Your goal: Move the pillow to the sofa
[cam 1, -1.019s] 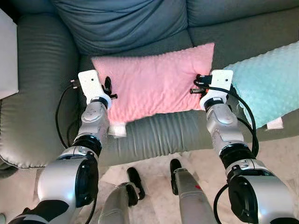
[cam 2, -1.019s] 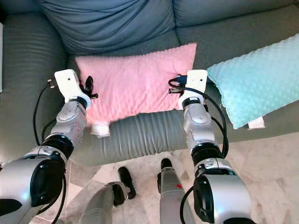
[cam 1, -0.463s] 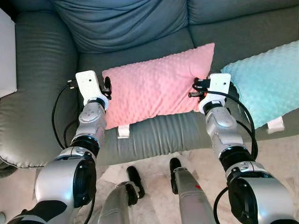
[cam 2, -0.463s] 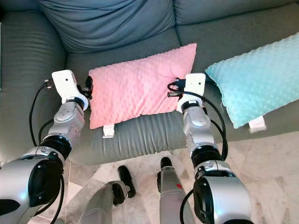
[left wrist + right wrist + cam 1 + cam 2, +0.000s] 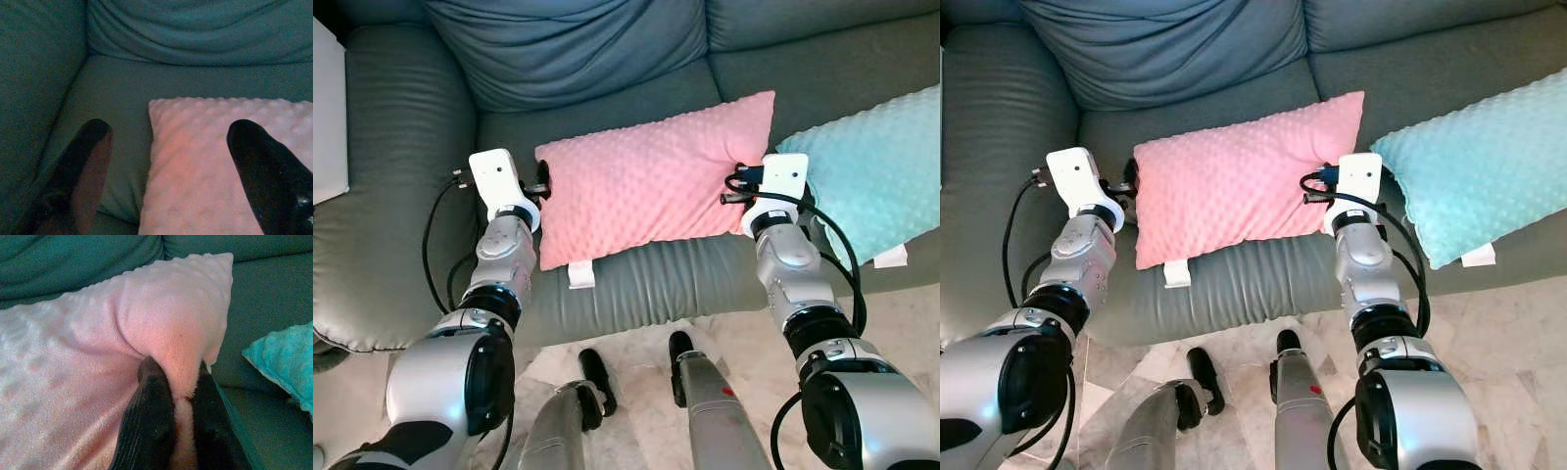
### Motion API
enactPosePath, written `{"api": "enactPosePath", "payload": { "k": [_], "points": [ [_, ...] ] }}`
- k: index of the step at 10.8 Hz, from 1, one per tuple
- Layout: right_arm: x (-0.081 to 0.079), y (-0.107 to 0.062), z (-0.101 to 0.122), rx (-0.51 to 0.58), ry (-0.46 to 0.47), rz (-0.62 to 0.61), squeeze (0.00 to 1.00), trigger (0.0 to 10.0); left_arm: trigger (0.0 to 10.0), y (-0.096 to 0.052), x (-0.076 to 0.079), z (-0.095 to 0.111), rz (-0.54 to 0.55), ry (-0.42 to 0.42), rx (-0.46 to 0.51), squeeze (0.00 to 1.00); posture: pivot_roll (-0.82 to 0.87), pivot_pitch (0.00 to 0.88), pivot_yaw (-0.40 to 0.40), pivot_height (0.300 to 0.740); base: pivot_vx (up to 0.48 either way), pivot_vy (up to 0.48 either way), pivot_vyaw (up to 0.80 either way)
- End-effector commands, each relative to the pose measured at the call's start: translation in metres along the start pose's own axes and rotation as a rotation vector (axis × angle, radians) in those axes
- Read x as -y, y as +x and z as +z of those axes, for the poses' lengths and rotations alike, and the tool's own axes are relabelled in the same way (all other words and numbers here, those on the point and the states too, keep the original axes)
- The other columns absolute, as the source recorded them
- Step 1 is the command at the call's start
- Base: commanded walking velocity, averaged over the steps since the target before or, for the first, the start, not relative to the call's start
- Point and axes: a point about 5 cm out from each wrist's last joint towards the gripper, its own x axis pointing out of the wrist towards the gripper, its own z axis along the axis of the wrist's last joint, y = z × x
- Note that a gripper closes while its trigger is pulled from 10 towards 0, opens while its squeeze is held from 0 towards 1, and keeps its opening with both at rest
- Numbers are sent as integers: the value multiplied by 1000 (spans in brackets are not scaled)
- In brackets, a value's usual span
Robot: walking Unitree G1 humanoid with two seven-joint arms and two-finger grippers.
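Note:
A pink dotted pillow lies flat on the grey-green sofa seat, with a white tag hanging off its front edge. My left gripper is at the pillow's left end and is open. In the left wrist view its fingers are spread wide, the pillow's corner lies loose between them. My right gripper is shut on the pillow's right edge. The right wrist view shows its fingers pinching a fold of pink fabric.
A teal dotted pillow lies on the seat just right of my right arm. A blue-grey back cushion leans behind the pink pillow. The padded armrest is at the left, with a white object beyond it. Marble floor lies below.
The pink pillow has shifted right on the seat with my right gripper. My left gripper, earlier on the pillow's left end, now stands open at its edge.

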Motion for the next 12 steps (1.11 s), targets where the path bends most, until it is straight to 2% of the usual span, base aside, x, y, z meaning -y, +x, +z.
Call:
{"api": "enactPosePath", "payload": {
  "k": [1,2,3,4,5,6,8,9,12],
  "points": [
    [-7,-7,-17,-65,-3,12,1000,10000,10000,-9,-13,-20,26,-2,-56,1000,-301,525,160,740,0,0,0],
    [-10,-7,-19,-75,8,17,0,10000,10000,-10,-15,-21,23,13,-61,1000,-294,516,164,740,0,0,0],
    [-15,-7,-20,-75,5,39,0,10000,10000,-10,-18,-22,28,19,-67,1000,-291,510,165,740,0,0,0],
    [-18,-7,-19,-72,13,60,0,10000,10000,-10,-19,-22,36,35,-72,0,-287,503,167,740,0,0,0],
    [-19,-6,-19,-75,13,74,1000,10000,10000,-10,-20,-21,37,42,-74,0,-285,503,167,740,0,0,0],
    [-16,-6,-22,-112,-31,45,1000,10000,10000,-9,-19,-21,31,43,-76,0,-282,504,165,740,0,0,0],
    [-11,-5,-23,-131,-56,32,1000,10000,10000,-10,-16,-23,20,43,-83,0,-282,505,164,740,0,0,0],
    [-4,-9,-32,-177,-81,19,1000,10000,10000,-10,-14,-23,14,47,-84,0,-281,506,165,740,0,0,0],
    [5,-13,-40,-214,-78,22,1000,10000,10000,-9,-12,-22,7,49,-84,0,-267,509,171,740,0,0,0]
  ]
}}
